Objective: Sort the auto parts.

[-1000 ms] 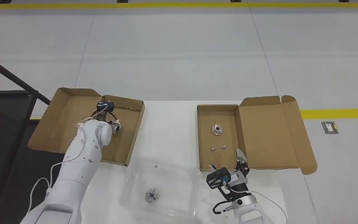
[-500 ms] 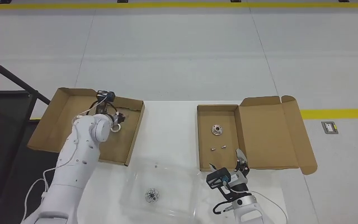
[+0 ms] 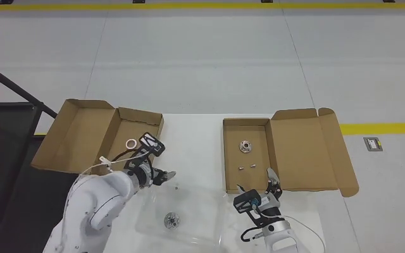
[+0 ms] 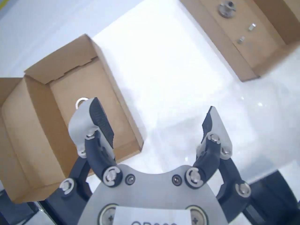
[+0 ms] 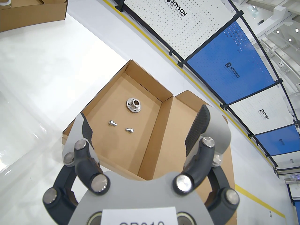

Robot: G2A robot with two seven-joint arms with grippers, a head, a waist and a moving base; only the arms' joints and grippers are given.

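Behind the released left end effector [image 4: 152,106], a ring [image 4: 77,103] lies half hidden; the right end effector [image 5: 143,112] gapes empty.

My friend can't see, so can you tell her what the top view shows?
The left pincer hangs open over the table beside the left box, which holds a ring. The right box holds a flange and two bolts, with the right pincer open at its near edge. A metal part lies in a clear tray.

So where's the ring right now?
In the top view the ring lies on the floor of the left cardboard box, in its far half.
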